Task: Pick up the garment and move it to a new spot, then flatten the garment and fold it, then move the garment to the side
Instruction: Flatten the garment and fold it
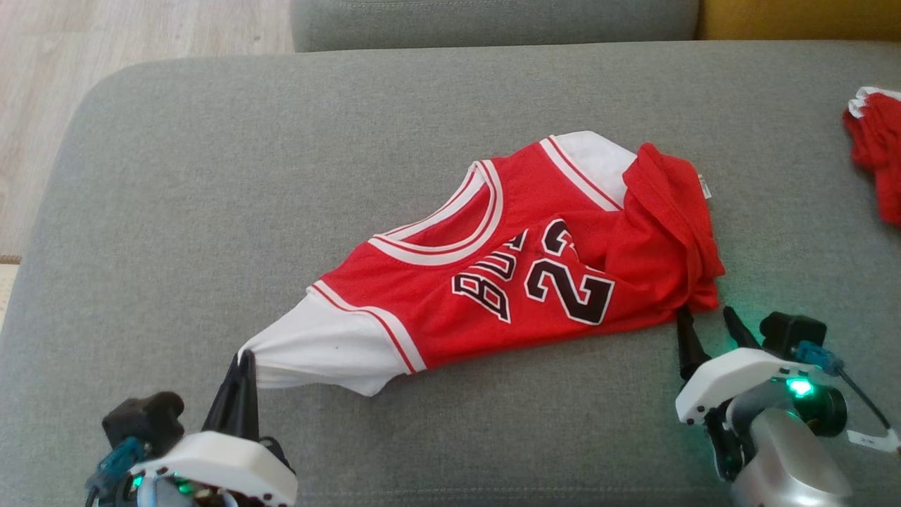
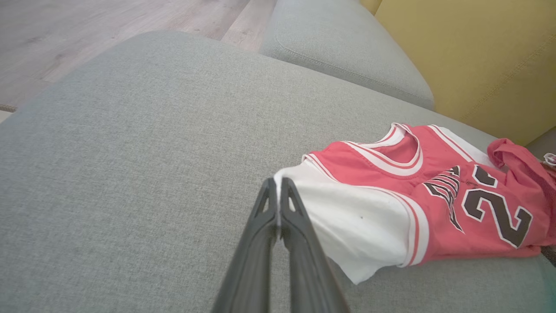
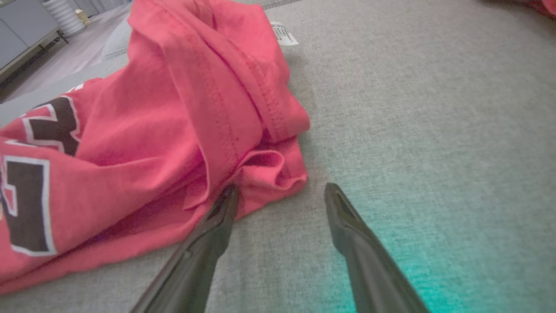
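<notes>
The garment (image 1: 521, 274) is a red jersey with white sleeves and black lettering, lying rumpled across the grey sofa cushion (image 1: 211, 176). My left gripper (image 1: 243, 359) is shut on the tip of its white sleeve (image 2: 347, 217) at the lower left, and the cloth is pulled taut toward it (image 2: 278, 184). My right gripper (image 1: 706, 313) stands open at the jersey's bunched red hem (image 3: 260, 161). Its left finger touches the hem's edge while the right finger (image 3: 343, 208) sits over bare cushion.
Another red and white piece of clothing (image 1: 876, 148) lies at the cushion's far right edge. A second grey cushion (image 1: 493, 21) and a yellow one (image 2: 469, 52) sit behind. Wooden floor (image 1: 105, 42) lies beyond the cushion's left edge.
</notes>
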`<state>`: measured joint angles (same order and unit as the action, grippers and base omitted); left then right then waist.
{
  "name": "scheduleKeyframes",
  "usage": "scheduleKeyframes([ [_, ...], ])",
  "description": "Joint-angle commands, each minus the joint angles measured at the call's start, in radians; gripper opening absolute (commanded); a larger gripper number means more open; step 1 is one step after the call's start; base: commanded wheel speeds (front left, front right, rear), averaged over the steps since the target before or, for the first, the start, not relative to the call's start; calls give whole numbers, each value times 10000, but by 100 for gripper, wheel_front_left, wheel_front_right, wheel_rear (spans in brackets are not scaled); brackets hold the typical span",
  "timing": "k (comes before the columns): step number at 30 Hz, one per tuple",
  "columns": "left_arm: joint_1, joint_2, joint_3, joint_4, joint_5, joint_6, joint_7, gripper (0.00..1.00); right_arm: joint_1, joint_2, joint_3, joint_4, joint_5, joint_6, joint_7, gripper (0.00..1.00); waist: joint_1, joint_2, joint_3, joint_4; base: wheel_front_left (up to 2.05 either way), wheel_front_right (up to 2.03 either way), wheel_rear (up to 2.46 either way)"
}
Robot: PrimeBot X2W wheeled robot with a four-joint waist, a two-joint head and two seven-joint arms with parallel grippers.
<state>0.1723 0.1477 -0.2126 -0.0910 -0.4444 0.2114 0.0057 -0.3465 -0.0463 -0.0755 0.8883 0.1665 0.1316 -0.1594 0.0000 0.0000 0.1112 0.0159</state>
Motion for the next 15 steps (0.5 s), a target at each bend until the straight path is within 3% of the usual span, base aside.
scheduleKeyframes([
  [1, -447, 110, 316, -287, -23, 26, -114, 0, -475, -39, 326, -102, 2, -9, -89, 100, 0, 0, 3, 0, 0, 0, 0],
  [8, -495, 153, 248, -286, -15, 20, -71, 0, -843, -39, 276, 447, -84, -9, -54, 99, 0, 0, 39, 96, 0, 0, 0],
  [9, -495, 162, 243, -290, -13, 28, -62, 0, -899, -43, 221, 562, -133, -9, -41, 86, 0, 0, 41, 120, 0, 0, 0],
  [11, -493, 175, 239, -295, -15, 44, -49, 0, -992, -59, 126, 786, -213, -9, -29, 49, 0, 0, 42, 162, 0, 0, 0],
  [12, -493, 180, 238, -295, -17, 51, -45, 0, -1029, -64, 91, 888, -240, -9, -39, 36, 0, 0, 39, 179, 0, 0, 0],
  [14, -493, 189, 236, -293, -24, 65, -40, 0, -1077, -80, 39, 1056, -262, -9, -87, 0, 0, 0, 22, 201, 0, 0, 0],
  [15, -490, 193, 238, -293, -28, 73, -41, 0, -1089, -80, 10, 1106, -234, -9, -126, 0, 0, 0, 8, 204, 0, 0, 0],
])
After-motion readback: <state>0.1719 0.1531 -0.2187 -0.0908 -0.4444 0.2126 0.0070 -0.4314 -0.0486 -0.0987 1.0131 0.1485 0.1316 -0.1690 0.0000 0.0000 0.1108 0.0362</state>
